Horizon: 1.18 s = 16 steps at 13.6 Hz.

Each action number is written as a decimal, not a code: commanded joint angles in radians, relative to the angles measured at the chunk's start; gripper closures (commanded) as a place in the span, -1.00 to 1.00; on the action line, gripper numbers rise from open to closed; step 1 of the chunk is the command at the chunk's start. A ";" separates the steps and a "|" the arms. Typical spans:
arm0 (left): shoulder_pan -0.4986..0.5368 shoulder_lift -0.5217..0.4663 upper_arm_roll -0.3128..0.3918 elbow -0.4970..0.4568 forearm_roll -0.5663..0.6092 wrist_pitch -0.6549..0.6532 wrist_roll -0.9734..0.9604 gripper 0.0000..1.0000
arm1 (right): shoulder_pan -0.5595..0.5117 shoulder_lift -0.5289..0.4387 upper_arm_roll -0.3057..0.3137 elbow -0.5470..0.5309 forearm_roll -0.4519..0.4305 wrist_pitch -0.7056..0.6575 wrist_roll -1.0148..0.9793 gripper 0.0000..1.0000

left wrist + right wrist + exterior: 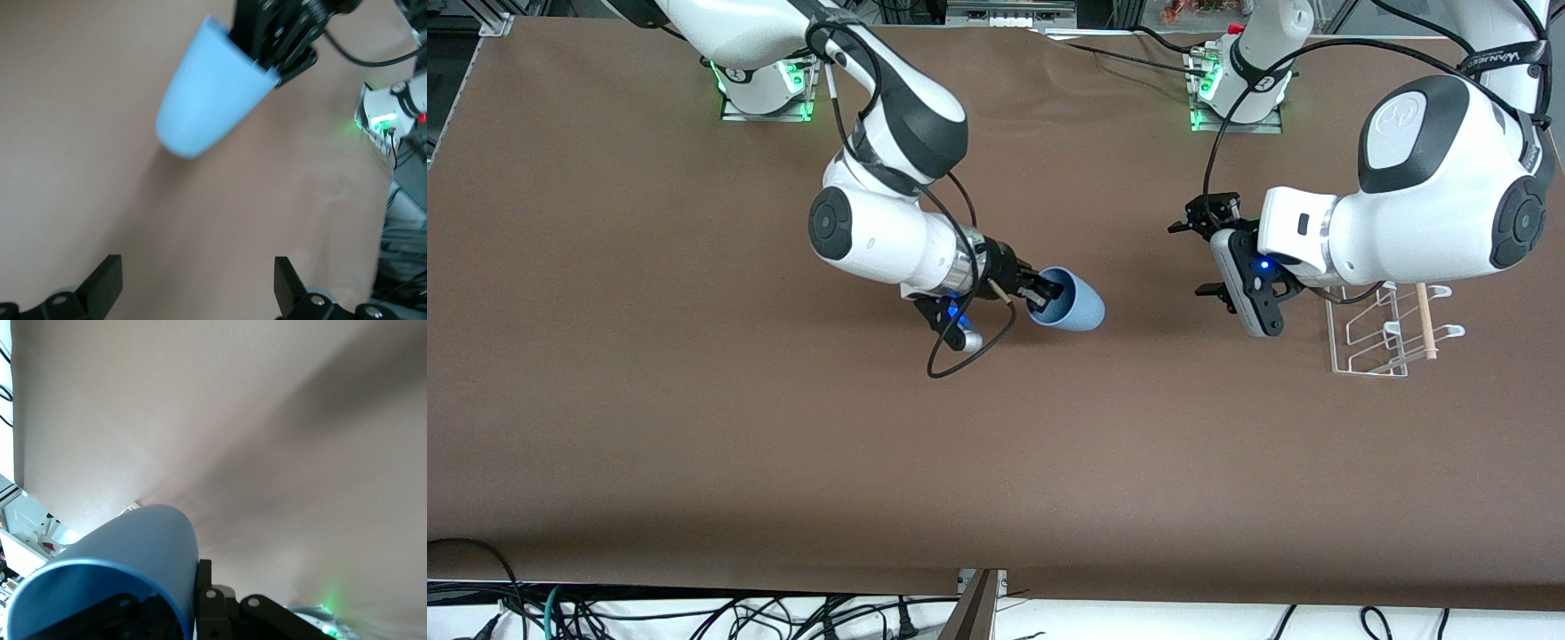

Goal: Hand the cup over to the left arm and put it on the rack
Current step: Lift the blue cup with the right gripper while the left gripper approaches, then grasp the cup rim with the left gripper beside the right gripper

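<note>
Rack (1392, 331), white wire with a wooden dowel (1426, 320), stood on the table (694, 427) toward the left arm's end, partly hidden by that arm. Right gripper (1043, 291) was clamped on the rim of the light-blue cup (1069, 302), held tilted above mid-table, apparently clear of the surface. Left gripper (1209, 258) hung beside the rack with fingers (100, 287) spread and empty, facing the cup (210, 97).

cup (1069, 304) in right tool (1047, 291), over table (694, 427) middle | rack (1383, 333) at left arm's end
</note>
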 commanded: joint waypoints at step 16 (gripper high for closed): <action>-0.003 0.036 -0.091 -0.165 -0.225 0.149 0.627 -0.80 | -0.014 0.003 0.064 0.047 0.087 -0.096 0.042 1.00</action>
